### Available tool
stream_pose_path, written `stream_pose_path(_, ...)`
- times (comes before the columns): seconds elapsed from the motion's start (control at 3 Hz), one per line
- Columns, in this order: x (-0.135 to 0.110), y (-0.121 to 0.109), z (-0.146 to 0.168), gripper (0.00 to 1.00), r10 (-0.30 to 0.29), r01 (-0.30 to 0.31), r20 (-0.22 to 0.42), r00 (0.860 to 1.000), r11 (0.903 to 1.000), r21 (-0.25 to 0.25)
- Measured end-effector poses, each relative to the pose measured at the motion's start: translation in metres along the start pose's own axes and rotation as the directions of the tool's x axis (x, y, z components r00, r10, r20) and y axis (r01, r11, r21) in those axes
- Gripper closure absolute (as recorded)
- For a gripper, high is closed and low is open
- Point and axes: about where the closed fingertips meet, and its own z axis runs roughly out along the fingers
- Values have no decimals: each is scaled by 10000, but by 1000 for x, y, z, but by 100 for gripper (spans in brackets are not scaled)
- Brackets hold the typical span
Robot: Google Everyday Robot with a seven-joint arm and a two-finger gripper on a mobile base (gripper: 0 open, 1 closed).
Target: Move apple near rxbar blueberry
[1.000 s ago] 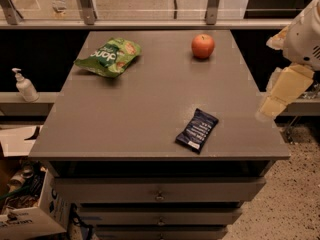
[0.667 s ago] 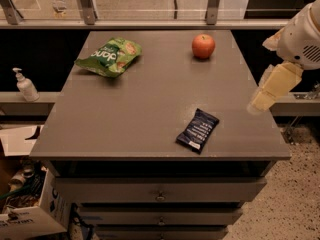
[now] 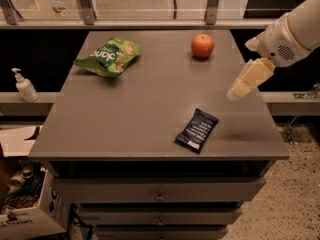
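The apple [image 3: 202,46] is round and red-orange and sits on the far right part of the grey table [image 3: 130,119]. The rxbar blueberry [image 3: 196,130], a flat dark navy bar with white lettering, lies near the table's front edge, right of middle. My gripper [image 3: 241,87] hangs from the white arm [image 3: 290,34] over the table's right edge. It is to the right of the apple and nearer the front, and above and right of the bar. It touches neither.
A green chip bag [image 3: 108,56] lies at the table's far left. A soap dispenser [image 3: 23,85] stands on a ledge left of the table. Drawers [image 3: 159,190] sit below the tabletop. A cardboard box [image 3: 30,214] is on the floor at lower left.
My gripper has moved left and slightly down, from beyond the table's right edge in over its right side. The apple, bar and chip bag have not moved.
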Motion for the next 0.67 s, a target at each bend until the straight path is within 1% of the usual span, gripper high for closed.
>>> stream_pose_path(0.33,0,0,0,0,0,0,1,10000,10000,-1)
stream_pose_path(0.67,4,-8,8,0,578,-593,445,9973,9977,323)
